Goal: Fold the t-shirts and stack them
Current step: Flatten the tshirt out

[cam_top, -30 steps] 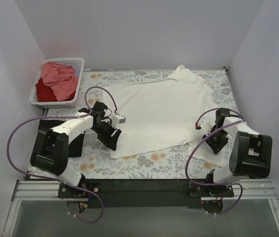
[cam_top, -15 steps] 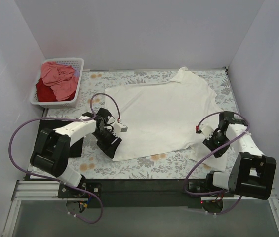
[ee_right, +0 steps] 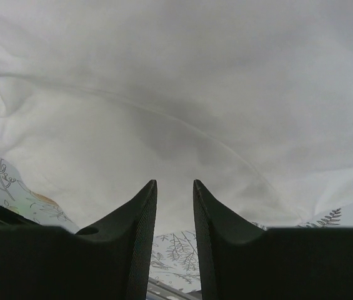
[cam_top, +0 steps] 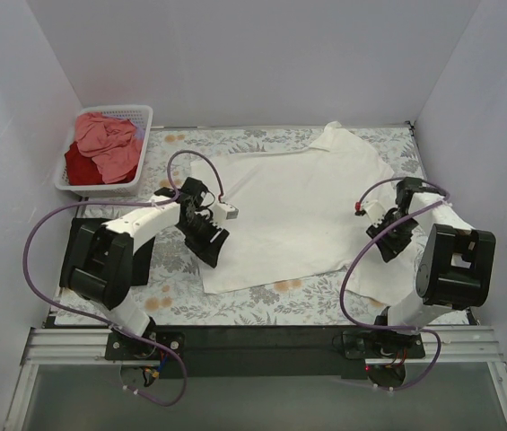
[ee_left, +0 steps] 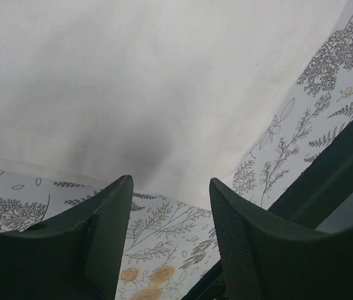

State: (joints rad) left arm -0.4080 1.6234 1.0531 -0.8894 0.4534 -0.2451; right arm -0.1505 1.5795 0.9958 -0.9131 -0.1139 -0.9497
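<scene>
Nearest the near edge, my left pincer (cam_top: 210, 248) hangs low over the near-left corner of the cream-white t-shirt (cam_top: 298, 202). Its fingers are spread with nothing between them. I judge it is placed there to take that hem corner for a fold. My right pincer (cam_top: 389, 241) sits toward the right edge of the tabletop, above the shirt's right side where the cloth puckers. Its fingers stand narrowly apart and pinch nothing that I can see. The shirt itself lies opened out across the middle of the tabletop on the floral tablecloth (cam_top: 271, 301) — laid flat, evidently, so it can be folded. At the far-left corner the white basket (cam_top: 144, 144) holds the salmon-pink t-shirt (cam_top: 105, 139) bunched over the dark red t-shirt (cam_top: 75, 167) — both unfolded and, in my judgement, waiting their turn.
</scene>
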